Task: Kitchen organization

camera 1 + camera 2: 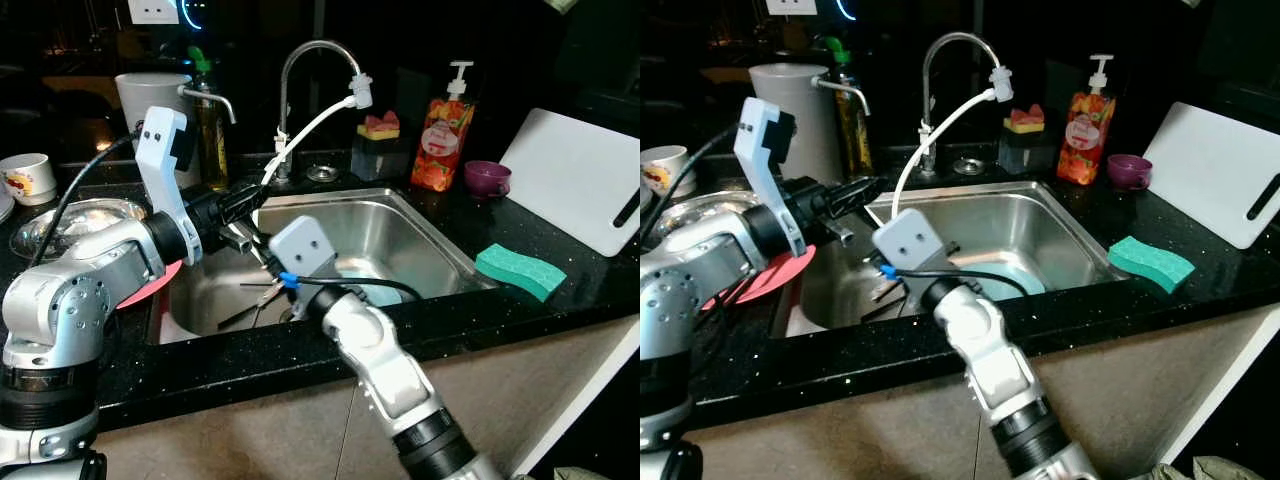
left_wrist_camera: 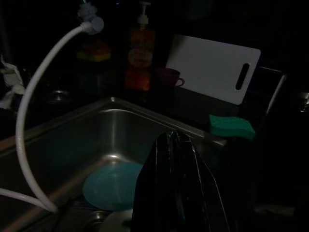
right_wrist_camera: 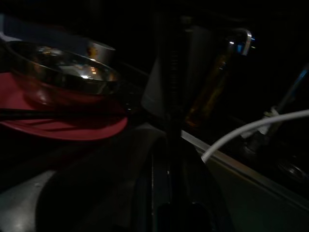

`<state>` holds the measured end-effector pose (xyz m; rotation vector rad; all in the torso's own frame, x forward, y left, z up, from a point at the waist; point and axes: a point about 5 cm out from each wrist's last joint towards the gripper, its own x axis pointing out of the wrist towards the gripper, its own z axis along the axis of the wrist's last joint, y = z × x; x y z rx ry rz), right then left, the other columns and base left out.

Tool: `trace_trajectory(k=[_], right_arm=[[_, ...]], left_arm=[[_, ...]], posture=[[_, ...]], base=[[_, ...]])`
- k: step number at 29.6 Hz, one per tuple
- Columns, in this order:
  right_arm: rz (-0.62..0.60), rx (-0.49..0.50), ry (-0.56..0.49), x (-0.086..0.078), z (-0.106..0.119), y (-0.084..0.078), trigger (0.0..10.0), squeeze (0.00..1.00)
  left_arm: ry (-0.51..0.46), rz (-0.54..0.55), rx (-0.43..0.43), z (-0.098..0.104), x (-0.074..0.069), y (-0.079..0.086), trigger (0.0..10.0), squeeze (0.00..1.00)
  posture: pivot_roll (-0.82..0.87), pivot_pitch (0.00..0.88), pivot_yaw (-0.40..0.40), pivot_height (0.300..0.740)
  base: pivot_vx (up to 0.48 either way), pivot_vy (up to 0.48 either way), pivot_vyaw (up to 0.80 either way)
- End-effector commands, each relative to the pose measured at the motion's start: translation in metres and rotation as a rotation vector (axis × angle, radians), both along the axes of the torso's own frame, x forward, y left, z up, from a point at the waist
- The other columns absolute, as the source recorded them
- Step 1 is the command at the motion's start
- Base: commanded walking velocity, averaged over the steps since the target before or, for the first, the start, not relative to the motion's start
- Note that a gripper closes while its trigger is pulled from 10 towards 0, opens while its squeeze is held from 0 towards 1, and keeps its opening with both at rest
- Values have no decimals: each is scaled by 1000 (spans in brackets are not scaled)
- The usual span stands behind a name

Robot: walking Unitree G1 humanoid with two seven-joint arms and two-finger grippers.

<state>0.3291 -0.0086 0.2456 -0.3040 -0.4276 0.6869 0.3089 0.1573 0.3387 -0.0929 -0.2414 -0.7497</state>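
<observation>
My left gripper [image 1: 246, 197] hovers over the back left corner of the steel sink [image 1: 440, 250], shut with nothing between its fingers [image 2: 176, 154]. It points across the basin toward a teal plate [image 1: 385, 293] lying on the sink floor. My right arm reaches in from the front. Its gripper [image 1: 258, 250] is low at the sink's left side, just under the left one. It faces a red plate [image 3: 63, 123] and a steel bowl [image 3: 63, 72] on the left counter. Dark utensils [image 1: 250, 305] lie in the sink bottom.
A faucet [image 1: 315, 55] with a white hose [image 1: 305, 130] arches over the sink. Behind stand a white kettle [image 1: 150, 100], an oil bottle [image 1: 208, 125], a soap dispenser [image 1: 443, 135] and a purple cup [image 1: 487, 178]. A cutting board [image 1: 580, 175] and a green sponge [image 1: 520, 270] lie on the right, a mug [image 1: 28, 178] on the far left.
</observation>
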Motion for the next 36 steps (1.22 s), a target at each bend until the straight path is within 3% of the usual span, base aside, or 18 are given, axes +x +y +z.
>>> trace_trajectory(k=[1, 7, 8, 11, 12, 14, 15, 16, 17, 25, 26, 27, 34, 35, 36], right_arm=[[-54, 54, 2, 5, 5, -12, 0, 0], [-51, 58, 6, 5, 5, -12, 0, 0], [-54, 56, 9, 6, 4, -12, 0, 0], [-60, 54, 15, 6, 4, -13, 0, 0], [-63, 50, 20, 7, 3, -12, 10000, 0], [-65, 48, 21, 8, 3, -12, 10000, 0], [-66, 47, 21, 8, 3, -11, 10000, 0], [-66, 47, 21, 8, 3, -11, 10000, 0], [-105, 50, 36, 12, 1, -14, 10000, 0], [-185, 35, 95, 22, -10, -20, 10000, 0], [-194, 35, 112, 24, -13, -20, 10000, 612], [-200, 45, 153, 27, -18, -21, 10000, 1000], [-199, 79, 233, 30, -27, -20, 10000, 1000], [-192, 99, 240, 30, -26, -21, 10000, 0], [-192, 114, 242, 30, -24, -21, 10000, 0]], left_arm=[[33, 11, 42, -9, 0, 1, 10000, 0], [47, 69, 47, -16, 5, 3, 10000, 0], [49, 72, 41, -17, 5, 3, 10000, 1000], [41, 82, 46, -18, 5, 3, 10000, 1000], [35, 107, 41, -18, 4, 5, 10000, 945], [34, 117, 35, -18, 4, 7, 10000, 945], [32, 121, 28, -17, 3, 8, 10000, 263], [32, 121, 28, -17, 3, 8, 10000, 263], [30, 122, -28, -18, -4, 16, 10000, 0], [56, 154, -81, -29, -18, 27, 10000, 0], [60, 164, -83, -31, -19, 29, 10000, 0], [69, 180, -93, -33, -19, 32, 10000, 0], [126, 350, -151, -40, -8, 45, 10000, 0], [146, 398, -154, -42, -6, 48, 10000, 0], [181, 467, -152, -46, -3, 53, 10000, 0]], posture=[[161, 72, -44, 740], [161, 72, -44, 740], [163, 68, -48, 740], [165, 67, -50, 740], [165, 67, -46, 740], [165, 67, -46, 740], [165, 67, -46, 740], [165, 67, -46, 740], [170, 70, -41, 740], [182, 77, -44, 740], [184, 79, -46, 740], [186, 79, -47, 740], [189, 79, -49, 740], [189, 79, -49, 740], [189, 79, -49, 740]], base=[[0, 0, 0], [0, 0, 0], [0, 0, 0], [0, 0, 0], [0, 0, 0], [0, 0, 0], [0, 0, 0], [0, 0, 0], [0, 0, 0], [0, 0, 0], [0, 0, 0], [0, 0, 0], [0, 0, 0], [0, 0, 0], [0, 0, 0]])
